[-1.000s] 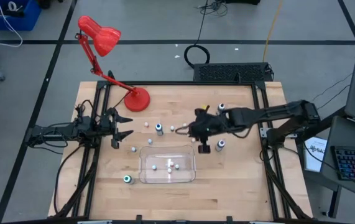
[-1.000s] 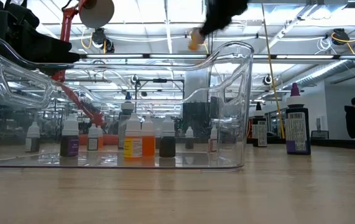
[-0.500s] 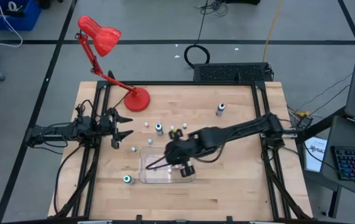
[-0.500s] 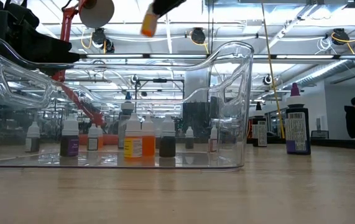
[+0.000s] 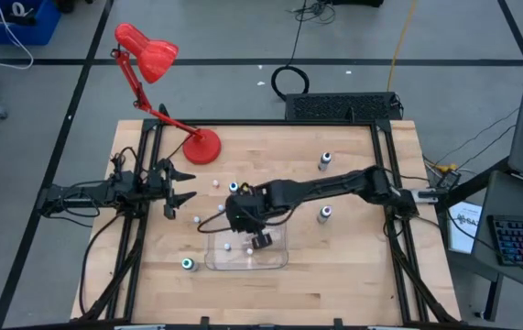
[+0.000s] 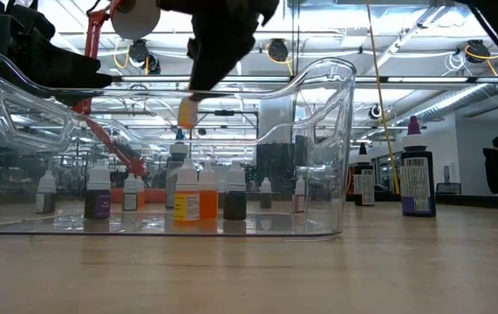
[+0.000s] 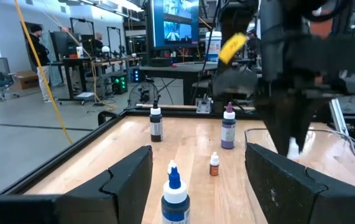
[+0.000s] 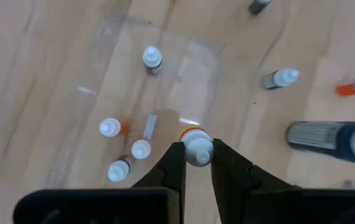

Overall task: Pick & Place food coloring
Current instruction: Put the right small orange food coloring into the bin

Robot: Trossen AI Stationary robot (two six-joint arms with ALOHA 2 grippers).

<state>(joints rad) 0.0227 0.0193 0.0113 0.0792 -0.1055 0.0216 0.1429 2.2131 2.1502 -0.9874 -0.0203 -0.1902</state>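
Above the clear tray (image 5: 279, 259), right tool (image 8: 196, 155) gripping dropper bottle (image 8: 195, 145).

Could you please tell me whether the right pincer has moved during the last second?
Yes: the right pincer travelled leftward, toward the red desk lamp, reaching over the clear plastic tray.

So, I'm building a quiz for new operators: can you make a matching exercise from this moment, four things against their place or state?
1. right gripper
2. left gripper
3. red lamp
4. clear tray

a. holds several upright bottles
b. jaws open, at the table's left edge
c. base on the table, head out past its edge
d. above the tray, shut on an orange bottle

Pairs: 1-d, 2-b, 3-c, 4-a.
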